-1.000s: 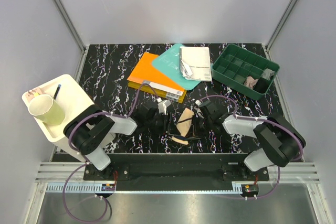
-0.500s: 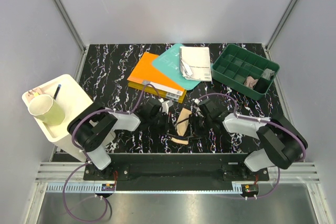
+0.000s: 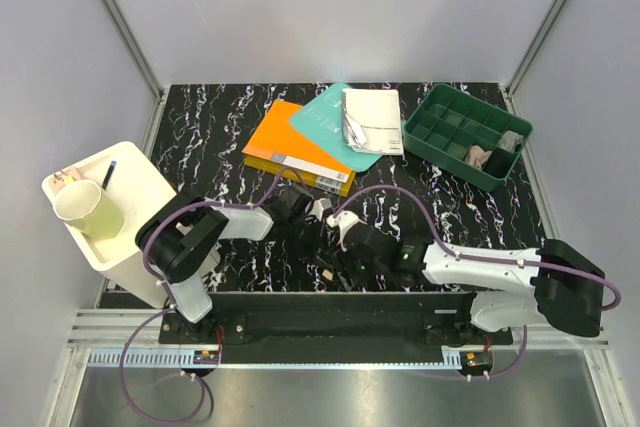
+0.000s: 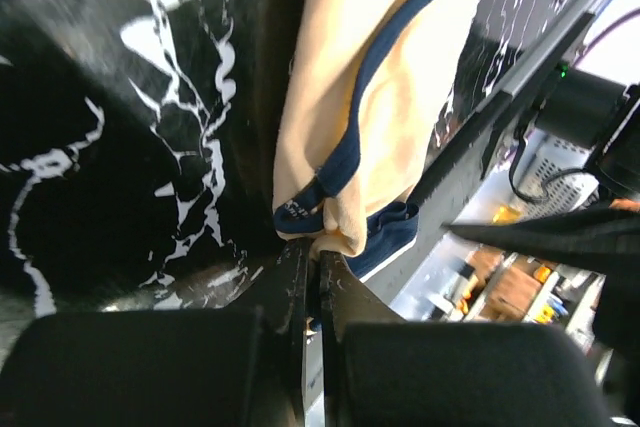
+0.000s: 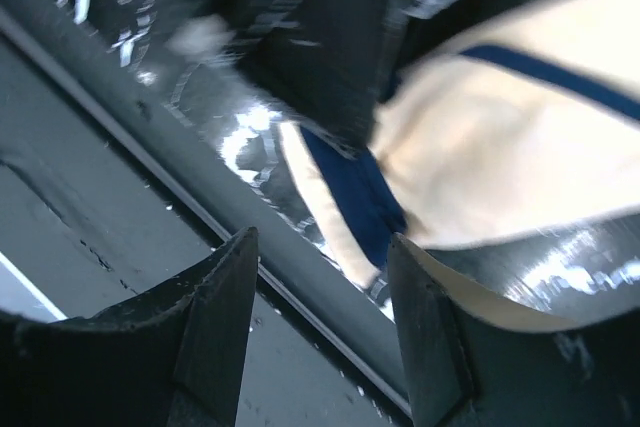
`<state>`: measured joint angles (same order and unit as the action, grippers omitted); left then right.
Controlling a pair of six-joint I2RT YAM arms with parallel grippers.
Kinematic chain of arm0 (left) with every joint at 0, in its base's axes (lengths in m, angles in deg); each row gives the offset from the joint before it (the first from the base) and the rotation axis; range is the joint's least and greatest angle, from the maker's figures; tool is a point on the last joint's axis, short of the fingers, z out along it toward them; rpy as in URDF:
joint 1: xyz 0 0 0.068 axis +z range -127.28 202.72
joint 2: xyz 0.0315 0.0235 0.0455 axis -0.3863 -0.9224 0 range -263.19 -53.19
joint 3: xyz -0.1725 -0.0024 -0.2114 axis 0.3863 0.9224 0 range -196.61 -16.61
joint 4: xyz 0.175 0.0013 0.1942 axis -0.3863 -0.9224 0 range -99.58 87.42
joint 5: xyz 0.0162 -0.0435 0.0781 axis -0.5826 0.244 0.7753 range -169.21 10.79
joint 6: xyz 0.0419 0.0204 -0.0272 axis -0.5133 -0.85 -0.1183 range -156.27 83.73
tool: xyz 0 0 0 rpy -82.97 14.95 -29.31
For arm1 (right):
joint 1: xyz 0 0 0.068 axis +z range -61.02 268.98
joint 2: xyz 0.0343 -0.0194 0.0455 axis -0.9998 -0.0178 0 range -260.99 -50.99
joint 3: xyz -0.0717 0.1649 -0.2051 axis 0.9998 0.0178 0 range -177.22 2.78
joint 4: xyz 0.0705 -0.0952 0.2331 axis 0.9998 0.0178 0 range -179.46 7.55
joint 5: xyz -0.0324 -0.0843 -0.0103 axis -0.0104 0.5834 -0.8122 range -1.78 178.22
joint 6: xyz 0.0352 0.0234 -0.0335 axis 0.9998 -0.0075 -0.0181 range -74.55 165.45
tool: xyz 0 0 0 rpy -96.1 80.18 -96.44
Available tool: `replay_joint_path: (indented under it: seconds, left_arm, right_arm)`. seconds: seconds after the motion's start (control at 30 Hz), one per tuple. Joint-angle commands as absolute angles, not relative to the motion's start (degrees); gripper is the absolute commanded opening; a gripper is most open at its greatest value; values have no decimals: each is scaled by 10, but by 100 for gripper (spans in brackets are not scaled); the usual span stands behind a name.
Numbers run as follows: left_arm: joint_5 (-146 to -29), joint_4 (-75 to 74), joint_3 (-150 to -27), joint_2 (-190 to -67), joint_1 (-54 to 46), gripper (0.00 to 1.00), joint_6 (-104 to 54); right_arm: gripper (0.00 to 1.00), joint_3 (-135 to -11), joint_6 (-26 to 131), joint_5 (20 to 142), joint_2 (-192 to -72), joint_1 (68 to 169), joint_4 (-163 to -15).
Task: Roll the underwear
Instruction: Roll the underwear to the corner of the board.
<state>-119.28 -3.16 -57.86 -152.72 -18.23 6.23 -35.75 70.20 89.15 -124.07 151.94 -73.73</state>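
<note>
The beige underwear [image 4: 400, 97] with dark navy edging lies in folds on the black marbled table [image 4: 120, 147] in the left wrist view. My left gripper [image 4: 320, 250] is shut on its lower corner, a small fold of beige cloth pinched between the fingertips. In the right wrist view the same underwear [image 5: 500, 147] lies just ahead of my right gripper [image 5: 320, 242]. That gripper is open, with nothing between its fingers, and hovers over the table's front rail. From above, both grippers meet near the front middle, and the arms cover most of the cloth.
An orange book [image 3: 295, 152], a teal book [image 3: 325, 119] and a white booklet [image 3: 372, 119] lie at the back middle. A green compartment bin [image 3: 455, 127] at back right holds small fabric bundles. A white tray [image 3: 135, 182] with a cup [image 3: 88, 209] stands at left.
My left gripper has shut on the underwear's corner. My right gripper has opened and let go, and the right arm has swung left along the front edge.
</note>
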Motion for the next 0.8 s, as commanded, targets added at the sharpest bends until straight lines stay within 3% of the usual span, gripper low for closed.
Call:
replay_joint_path:
  seconds: [0.0, 0.57, 0.67, 0.7, 0.77]
  left_arm:
    - [-1194, -118, -581, -1548, -176, 0, 43]
    - [-1209, -154, -594, -1551, -152, 0, 19]
    - [-1209, -156, -594, -1549, -151, 0, 16]
    - [-1210, -156, -594, -1547, -150, 0, 16]
    - [-1207, -155, -593, -1544, -150, 0, 14]
  right_arm:
    - [62, -347, 645, 998, -1251, 1576, -819]
    - [49, -377, 637, 1104, -1364, 1674, -826]
    - [37, -387, 643, 1119, -1389, 1674, -812]
    - [28, -388, 643, 1119, -1400, 1674, -809]
    - [22, -391, 644, 1108, -1405, 1674, -803]
